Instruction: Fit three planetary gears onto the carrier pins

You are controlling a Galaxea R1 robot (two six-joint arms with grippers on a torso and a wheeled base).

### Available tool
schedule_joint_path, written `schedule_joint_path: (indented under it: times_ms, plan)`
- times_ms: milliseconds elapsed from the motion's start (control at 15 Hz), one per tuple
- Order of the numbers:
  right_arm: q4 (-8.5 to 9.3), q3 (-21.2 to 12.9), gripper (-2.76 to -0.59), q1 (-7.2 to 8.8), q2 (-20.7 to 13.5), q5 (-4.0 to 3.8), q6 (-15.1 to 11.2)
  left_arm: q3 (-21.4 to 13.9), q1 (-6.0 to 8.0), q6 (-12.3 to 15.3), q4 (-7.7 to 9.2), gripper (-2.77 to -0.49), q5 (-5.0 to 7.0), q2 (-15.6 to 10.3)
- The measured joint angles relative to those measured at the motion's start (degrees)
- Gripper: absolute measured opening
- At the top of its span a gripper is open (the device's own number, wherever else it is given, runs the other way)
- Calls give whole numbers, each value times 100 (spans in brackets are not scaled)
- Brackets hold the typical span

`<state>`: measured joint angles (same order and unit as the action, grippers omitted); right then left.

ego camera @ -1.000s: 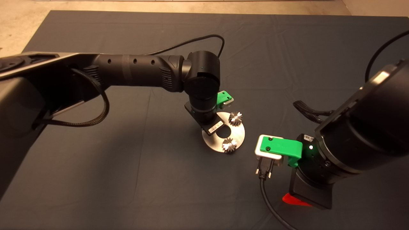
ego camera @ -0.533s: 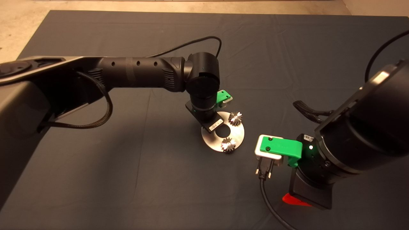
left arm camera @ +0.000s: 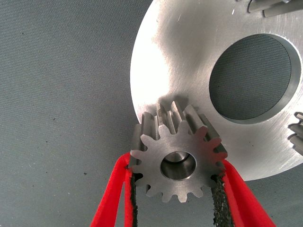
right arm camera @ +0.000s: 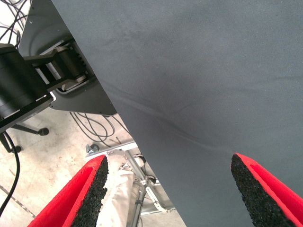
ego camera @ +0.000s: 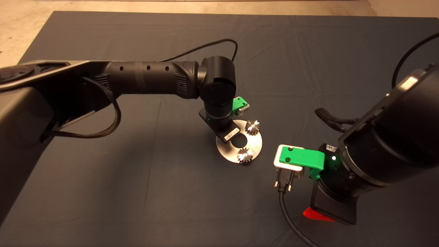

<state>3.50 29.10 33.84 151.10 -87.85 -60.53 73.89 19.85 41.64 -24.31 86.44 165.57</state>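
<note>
Pinching 1 planetary gear (left arm camera: 177, 163) over the disc (left arm camera: 189, 61), the left pincer (left arm camera: 176, 189) hovers.

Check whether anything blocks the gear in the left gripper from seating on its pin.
Nothing visible does. The left gripper holds the third gear at the disc rim, with a pin showing inside its centre hole. The other two gears sit apart from it.

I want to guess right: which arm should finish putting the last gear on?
Left. Its claw grips the third small toothed silver gear over the shiny round metal disc. The right claw is open, off beside the disc.
</note>
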Motion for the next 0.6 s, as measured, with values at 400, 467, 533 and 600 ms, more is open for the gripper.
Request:
schedule_joint_path:
  times_ms: [400,467,533,600]
  plan:
    - [0,0,-145,0,0,0,1,0,16,2,-5,-228,51,-2]
    - [0,0,-145,0,0,2,2,0,30,2,-5,-222,66,-6]
    - [-2,0,-145,0,2,0,2,0,33,1,-2,-221,68,-5]
    - [0,0,-145,0,0,2,2,0,33,2,-2,-221,71,-5]
